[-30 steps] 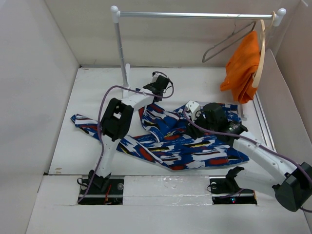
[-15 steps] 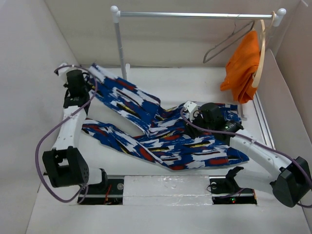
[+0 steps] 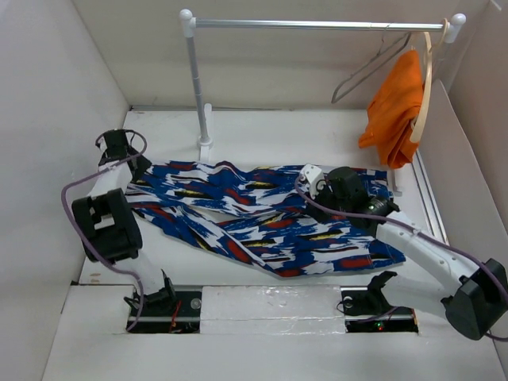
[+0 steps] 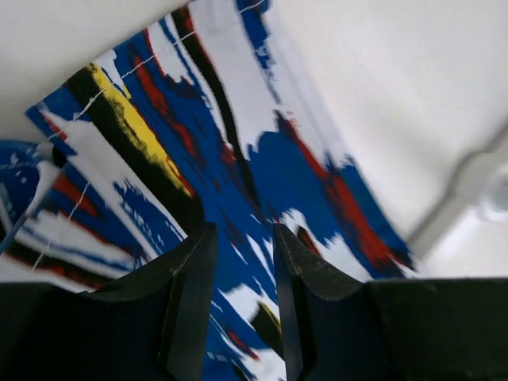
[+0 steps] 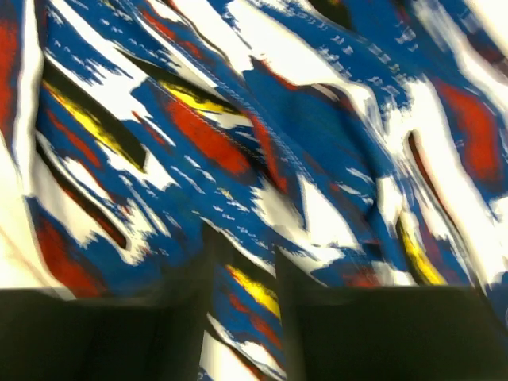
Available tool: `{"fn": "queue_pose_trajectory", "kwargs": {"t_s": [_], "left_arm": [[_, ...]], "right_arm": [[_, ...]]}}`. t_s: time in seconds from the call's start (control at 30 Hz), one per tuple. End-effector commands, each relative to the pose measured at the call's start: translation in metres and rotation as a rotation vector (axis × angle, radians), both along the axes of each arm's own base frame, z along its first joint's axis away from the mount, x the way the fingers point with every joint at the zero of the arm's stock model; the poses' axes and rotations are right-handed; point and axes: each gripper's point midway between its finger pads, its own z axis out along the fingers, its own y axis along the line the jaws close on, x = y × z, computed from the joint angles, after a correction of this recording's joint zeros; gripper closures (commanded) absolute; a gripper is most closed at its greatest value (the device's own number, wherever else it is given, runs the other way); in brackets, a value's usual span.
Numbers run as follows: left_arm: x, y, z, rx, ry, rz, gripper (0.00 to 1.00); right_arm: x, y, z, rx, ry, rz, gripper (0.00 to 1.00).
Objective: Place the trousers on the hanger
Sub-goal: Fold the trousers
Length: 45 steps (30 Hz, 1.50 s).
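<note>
Judging by the spread, I want the trousers (image 3: 262, 226) flat on the table (image 3: 317, 135) for easy folding. Left gripper (image 4: 242, 238) sits, jaws parted, over a leg end. Right gripper (image 5: 244, 270) rests near the waist end, grip unreadable through blur. Hanger (image 3: 367, 70) hangs on the rail (image 3: 317, 25), well apart.

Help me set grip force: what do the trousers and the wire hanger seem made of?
Trousers: thin soft printed cloth, matte; it creases and shows stitched seams. Hanger: likely bare metal wire, dull grey, thin and smoothly bent; too small to be sure.
</note>
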Motion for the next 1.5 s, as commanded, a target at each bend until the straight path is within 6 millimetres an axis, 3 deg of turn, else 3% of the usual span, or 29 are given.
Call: {"fn": "queue_pose_trajectory", "kwargs": {"t_s": [0.0,0.03,0.07,0.1,0.13,0.17,0.2,0.23,0.27,0.3,0.33,0.37,0.47,0.5,0.57,0.6,0.63,0.73,0.77,0.87,0.93,1.07,1.1,1.2,1.33,1.47], "left_arm": [[0.002,-0.001,0.079,0.020,-0.220,0.051,0.69],[-0.006,0.003,0.093,0.047,-0.248,0.084,0.69],[-0.014,0.002,0.092,0.046,-0.245,0.093,0.69],[-0.017,-0.003,0.098,0.055,-0.260,0.092,0.69],[-0.020,-0.021,0.118,0.069,-0.313,0.045,0.69],[-0.024,-0.035,0.120,0.073,-0.328,0.005,0.69],[-0.025,-0.053,0.128,0.080,-0.359,-0.055,0.68],[-0.027,-0.091,0.151,0.080,-0.437,-0.150,0.68],[-0.033,-0.110,0.154,0.077,-0.456,-0.200,0.68],[-0.041,-0.126,0.170,0.080,-0.504,-0.229,0.67],[-0.046,-0.141,0.175,0.055,-0.523,-0.254,0.66],[-0.056,-0.168,0.177,0.026,-0.545,-0.317,0.65],[-0.074,-0.205,0.168,-0.017,-0.533,-0.428,0.62],[-0.080,-0.211,0.156,-0.030,-0.492,-0.450,0.58],[-0.090,-0.221,0.132,-0.071,-0.435,-0.506,0.50],[-0.093,-0.220,0.124,-0.075,-0.415,-0.508,0.47],[-0.096,-0.220,0.115,-0.075,-0.390,-0.510,0.44],[-0.106,-0.215,0.093,-0.056,-0.328,-0.510,0.40],[-0.108,-0.212,0.089,-0.045,-0.318,-0.503,0.40],[-0.110,-0.210,0.090,-0.032,-0.326,-0.507,0.36],[-0.111,-0.209,0.088,-0.027,-0.318,-0.511,0.34],[-0.111,-0.209,0.082,-0.014,-0.289,-0.524,0.34],[-0.111,-0.209,0.081,-0.014,-0.286,-0.524,0.34],[-0.111,-0.209,0.084,-0.014,-0.297,-0.524,0.34],[-0.108,-0.203,0.085,0.003,-0.300,-0.493,0.34],[-0.107,-0.200,0.080,0.017,-0.274,-0.474,0.35]], "right_arm": [[0.010,-0.020,0.023,-0.024,-0.092,-0.104,0.84],[0.012,-0.035,0.021,-0.036,-0.094,-0.156,0.96],[0.015,-0.044,0.020,-0.042,-0.091,-0.197,1.00],[0.019,-0.053,0.019,-0.047,-0.087,-0.235,1.00],[0.021,-0.063,0.016,-0.054,-0.077,-0.270,1.00],[0.029,-0.084,0.016,-0.053,-0.071,-0.351,0.99],[0.033,-0.095,0.016,-0.045,-0.063,-0.396,0.93],[0.038,-0.106,0.020,-0.024,-0.073,-0.440,0.85],[0.041,-0.117,0.017,-0.003,-0.065,-0.482,0.70],[0.047,-0.140,0.022,0.038,-0.071,-0.556,0.61],[0.051,-0.152,0.025,0.060,-0.083,-0.600,0.53],[0.054,-0.179,0.022,0.076,-0.074,-0.704,0.40],[0.056,-0.215,0.012,0.128,-0.057,-0.830,0.23],[0.052,-0.234,-0.005,0.161,-0.012,-0.892,0.20],[0.056,-0.251,-0.014,0.219,-0.012,-0.932,0.16],[0.054,-0.256,-0.028,0.249,0.007,-0.944,0.14],[0.060,-0.278,-0.032,0.275,-0.022,-0.990,0.13],[0.074,-0.288,-0.037,0.322,-0.034,-0.915,0.08],[0.078,-0.295,-0.051,0.316,0.002,-0.893,0.06],[0.088,-0.303,-0.060,0.335,0.026,-0.877,0.05],[0.098,-0.315,-0.053,0.334,-0.046,-0.893,0.05],[0.099,-0.323,-0.073,0.351,-0.014,-0.923,0.04],[0.099,-0.321,-0.086,0.360,0.025,-0.919,0.04],[0.101,-0.317,-0.099,0.387,0.055,-0.897,0.04],[0.113,-0.301,-0.081,0.510,-0.033,-0.802,0.10],[0.120,-0.294,-0.061,0.567,-0.065,-0.741,0.24]]}}
